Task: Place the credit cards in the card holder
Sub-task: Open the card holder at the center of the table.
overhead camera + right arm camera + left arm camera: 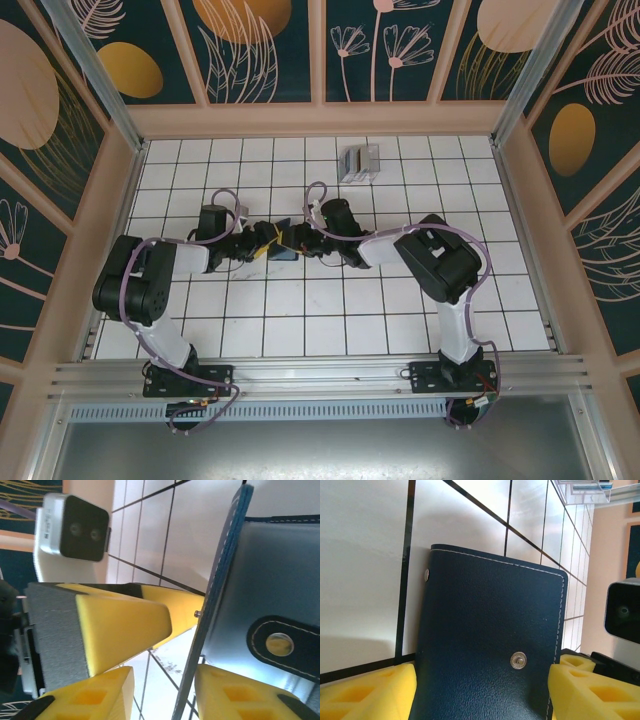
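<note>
The left pincer (pixel 482 690) grips the card holder (pixel 490 610). The right pincer (pixel 165 680) sits open around one side of it. The credit cards (pixel 361 161) lie well beyond, nearer the right arm.

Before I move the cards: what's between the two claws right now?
The holder: in the top view it sits between left claw and right claw; the left wrist view shows it between that claw's fingers.
</note>
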